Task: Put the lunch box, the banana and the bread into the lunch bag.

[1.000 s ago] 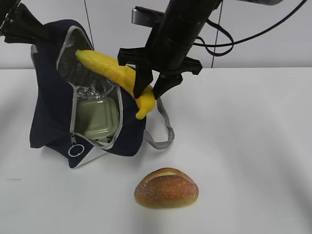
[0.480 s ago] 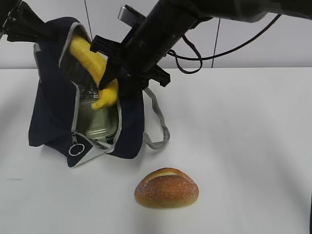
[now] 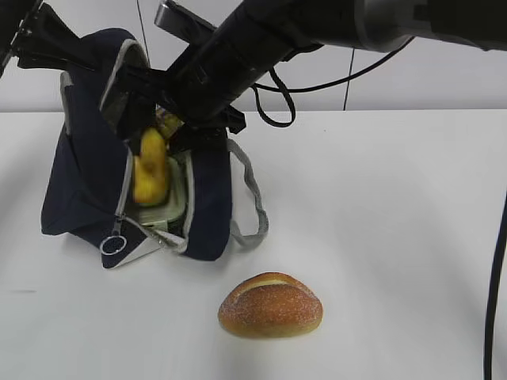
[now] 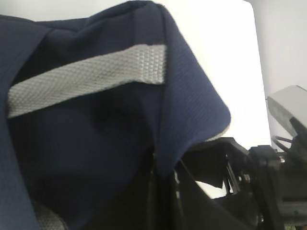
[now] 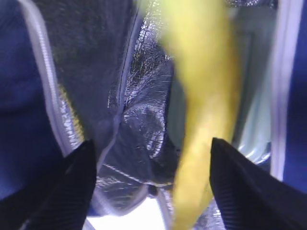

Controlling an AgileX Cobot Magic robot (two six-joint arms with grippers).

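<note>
Right claw (image 5: 151, 187) is at the mouth of the lunch bag (image 3: 83, 182), fingers wide apart in the right wrist view, w/ the banana (image 5: 201, 110) between them but touching neither side, so not clamped. From the exterior view the banana (image 3: 150, 168) stands nearly upright inside the bag opening, lower end resting on the green lid of the lunch box (image 3: 166, 207), which sits in the bag at about 6 o'clock from the claw. Silver foil lining (image 5: 139, 120) shows around both.

Left claw (image 3: 24, 36) is at the bag's top edge, approx. 10 o'clock of the opening, pinched together on the navy fabric and holding it up; left wrist view shows mostly cloth and a grey strap (image 4: 86, 76).

Bread (image 3: 270, 305) lies on the white table (image 3: 396, 237), at 5 o'clock from the bag and well apart from it, nothing touching it
</note>
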